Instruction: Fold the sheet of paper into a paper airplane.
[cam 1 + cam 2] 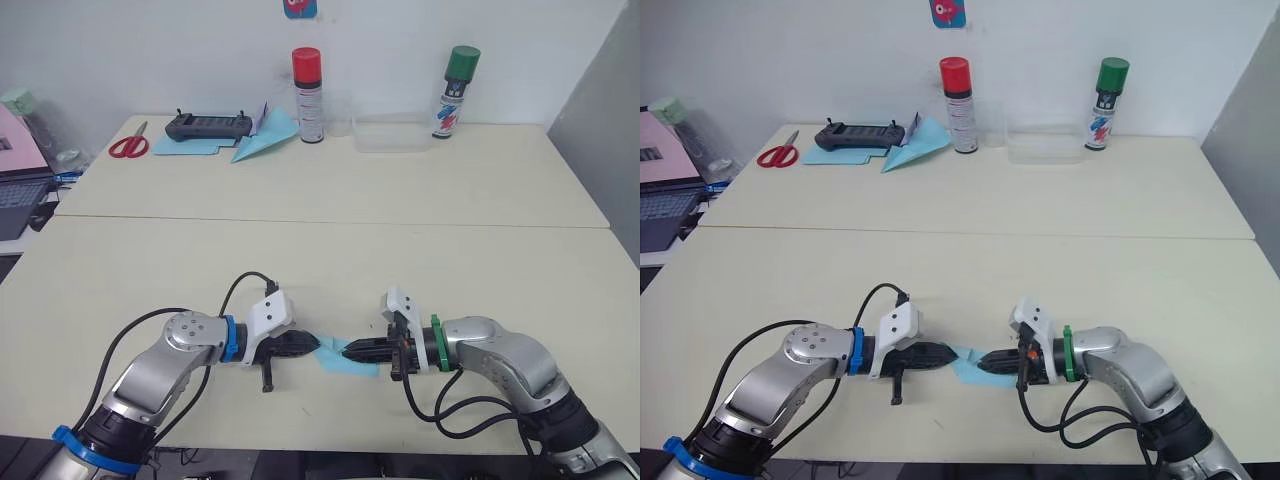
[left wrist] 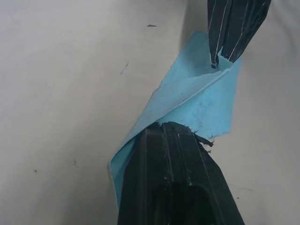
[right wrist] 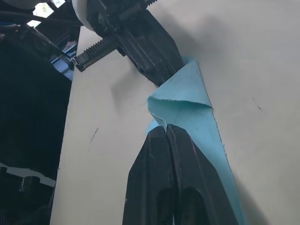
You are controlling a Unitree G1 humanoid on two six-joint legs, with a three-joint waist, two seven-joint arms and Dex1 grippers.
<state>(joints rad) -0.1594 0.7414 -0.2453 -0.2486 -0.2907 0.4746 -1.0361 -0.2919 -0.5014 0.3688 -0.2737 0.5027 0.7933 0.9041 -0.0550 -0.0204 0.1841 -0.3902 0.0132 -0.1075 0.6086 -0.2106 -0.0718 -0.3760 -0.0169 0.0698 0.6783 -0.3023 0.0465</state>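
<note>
The sheet of paper (image 1: 338,357) is light blue and partly folded, with one flap twisted up. It lies near the table's front edge, stretched between my two grippers. My left gripper (image 1: 314,342) is shut on its left end, and in the left wrist view the fingertips (image 2: 174,130) pinch the paper (image 2: 197,101). My right gripper (image 1: 350,351) is shut on its right end, and in the right wrist view the paper (image 3: 187,101) rises from the closed fingertips (image 3: 161,133). The two grippers point at each other, a few centimetres apart.
At the back of the table (image 1: 330,260) lie red scissors (image 1: 130,146), a black controller (image 1: 210,125) on a blue sheet (image 1: 185,147), and a light-blue paper dart (image 1: 265,140). A red-capped spray can (image 1: 308,95), a clear box (image 1: 390,135) and a green-capped can (image 1: 455,92) stand there too. A laptop (image 1: 20,195) is at the far left.
</note>
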